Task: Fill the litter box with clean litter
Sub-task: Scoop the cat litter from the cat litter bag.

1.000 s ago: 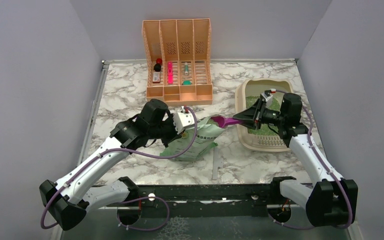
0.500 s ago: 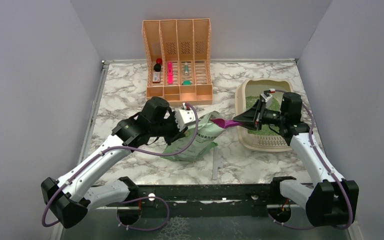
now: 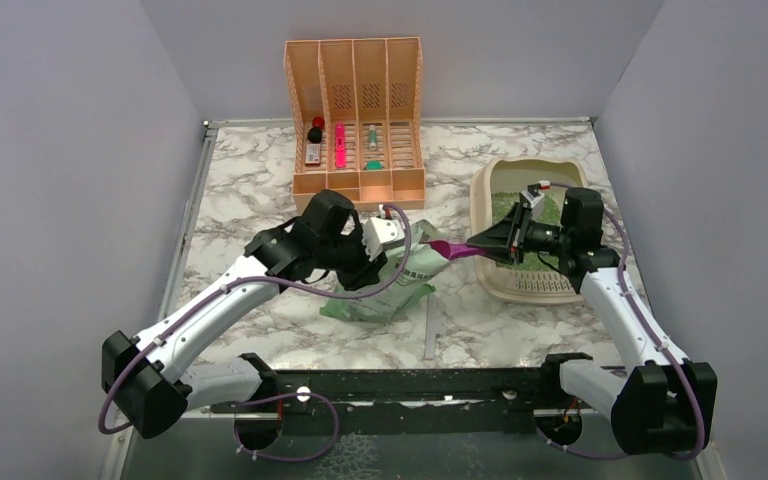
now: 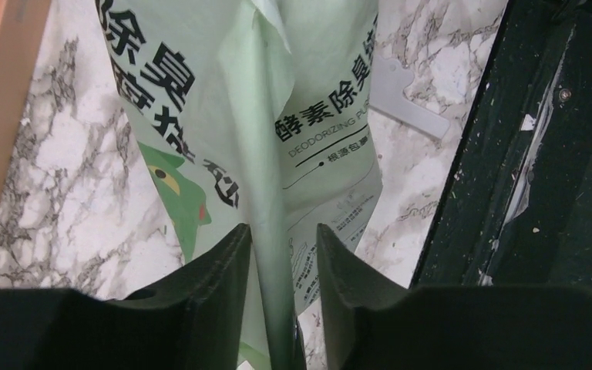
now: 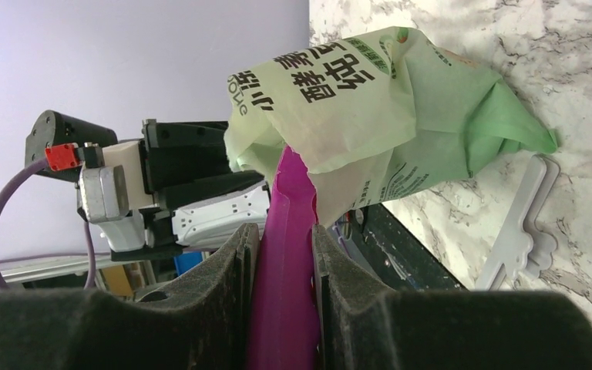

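Note:
The beige litter box (image 3: 481,200) sits at the right of the marble table, with green clean litter (image 3: 506,203) showing inside it. My right gripper (image 3: 492,240) hovers over its left rim, shut on the handle of a magenta scoop (image 3: 451,248). The scoop (image 5: 290,196) reaches into the mouth of the pale green printed bag (image 5: 378,116). That bag (image 3: 388,292) lies crumpled mid-table. My left gripper (image 4: 284,239) stands open astride an upright fold of the bag (image 4: 324,116); the fold leans on the left finger, with a gap to the right one.
A peach slatted organizer (image 3: 355,120) holding markers and small items stands at the back. A flat grey plastic piece (image 3: 431,325) lies on the marble in front of the bag. The dark front rail (image 3: 410,385) and grey walls bound the table.
My left arm has swung right along the bag and its jaws have parted from shut. The scoop's tip now sits inside the bag's mouth; the right arm barely moved.

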Controlling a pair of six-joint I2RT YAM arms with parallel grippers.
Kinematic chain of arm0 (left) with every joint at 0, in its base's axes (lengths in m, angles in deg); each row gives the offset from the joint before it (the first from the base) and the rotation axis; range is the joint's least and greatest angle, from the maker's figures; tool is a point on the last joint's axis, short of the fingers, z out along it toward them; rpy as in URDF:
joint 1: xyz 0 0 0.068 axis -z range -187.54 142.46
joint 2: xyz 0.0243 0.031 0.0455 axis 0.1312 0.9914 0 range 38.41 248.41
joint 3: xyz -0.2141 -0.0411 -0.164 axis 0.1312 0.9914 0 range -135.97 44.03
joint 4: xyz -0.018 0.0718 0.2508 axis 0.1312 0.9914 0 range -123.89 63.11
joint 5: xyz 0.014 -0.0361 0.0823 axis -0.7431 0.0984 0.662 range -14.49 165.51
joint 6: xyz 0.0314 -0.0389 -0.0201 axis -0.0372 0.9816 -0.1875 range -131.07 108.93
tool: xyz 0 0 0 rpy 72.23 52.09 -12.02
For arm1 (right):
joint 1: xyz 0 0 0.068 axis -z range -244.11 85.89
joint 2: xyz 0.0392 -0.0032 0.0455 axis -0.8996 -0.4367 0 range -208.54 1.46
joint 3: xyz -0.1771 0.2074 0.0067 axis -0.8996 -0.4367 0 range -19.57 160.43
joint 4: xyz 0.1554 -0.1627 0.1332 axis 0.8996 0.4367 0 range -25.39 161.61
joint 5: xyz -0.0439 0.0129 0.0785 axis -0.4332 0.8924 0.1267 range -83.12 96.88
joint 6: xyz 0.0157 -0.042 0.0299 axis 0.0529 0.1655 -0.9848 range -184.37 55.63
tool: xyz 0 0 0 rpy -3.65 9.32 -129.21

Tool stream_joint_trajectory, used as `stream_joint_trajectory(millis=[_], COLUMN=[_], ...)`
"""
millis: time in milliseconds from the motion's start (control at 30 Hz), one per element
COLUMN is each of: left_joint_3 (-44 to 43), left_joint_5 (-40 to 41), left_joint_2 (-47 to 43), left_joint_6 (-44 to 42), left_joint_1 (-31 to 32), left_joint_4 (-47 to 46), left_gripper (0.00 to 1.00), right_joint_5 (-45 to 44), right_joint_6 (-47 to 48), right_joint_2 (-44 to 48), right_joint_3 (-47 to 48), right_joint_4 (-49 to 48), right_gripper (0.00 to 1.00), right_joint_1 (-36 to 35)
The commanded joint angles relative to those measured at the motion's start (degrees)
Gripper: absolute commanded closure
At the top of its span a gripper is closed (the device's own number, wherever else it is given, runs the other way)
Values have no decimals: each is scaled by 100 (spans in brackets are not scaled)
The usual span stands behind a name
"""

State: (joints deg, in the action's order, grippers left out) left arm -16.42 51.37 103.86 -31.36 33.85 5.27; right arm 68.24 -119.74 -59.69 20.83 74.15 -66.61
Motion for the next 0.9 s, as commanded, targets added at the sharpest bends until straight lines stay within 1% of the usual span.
stream_joint_trajectory(millis=[0, 100, 133, 167, 233, 333, 467, 533, 633, 700, 767, 867], left_joint_3=[-169, -216, -232, -243, -250, -213, -67, -19, 43, 74, 85, 77], left_joint_5=[-109, -112, -121, -132, -192, -226, -214, -237, -321, -396, -469, -478], left_joint_2=[218, 276, 279, 265, 212, 86, -154, -280, -413, -463, -478, -563], left_joint_6=[-27, -1, 2, -2, -15, -53, -117, -126, -127, -163, -206, -204], left_joint_1=[27, 27, 26, 27, 25, 27, 27, 27, 27, 27, 33, 36], left_joint_4=[185, 243, 248, 243, 246, 244, 241, 233, 202, 182, 183, 186], left_gripper=[72, 92, 98, 100, 100, 100, 100, 100, 100, 100, 100, 100], right_joint_5=[306, 343, 345, 348, 373, 367, 469, 447, 582, 555, 556, 650], right_joint_6=[74, 124, 145, 149, 87, -248, -1186, -1386, -1186, -846, -543, -406], right_joint_2=[96, 27, 9, -22, -65, -82, -68, -30, -118, -143, -132, -94], right_joint_3=[-136, -91, -56, -20, 49, 39, -331, -411, -139, 82, 221, 257], right_joint_4=[94, 113, 122, 130, 100, -232, -1436, -1821, -1648, -1067, -633, -459], right_gripper=[99, 99, 99, 99, 99, 99, 99, 99, 99, 99, 99, 99], right_joint_1=[39, 39, 39, 38, 39, 39, 35, -43, -229, -254, -188, -10])
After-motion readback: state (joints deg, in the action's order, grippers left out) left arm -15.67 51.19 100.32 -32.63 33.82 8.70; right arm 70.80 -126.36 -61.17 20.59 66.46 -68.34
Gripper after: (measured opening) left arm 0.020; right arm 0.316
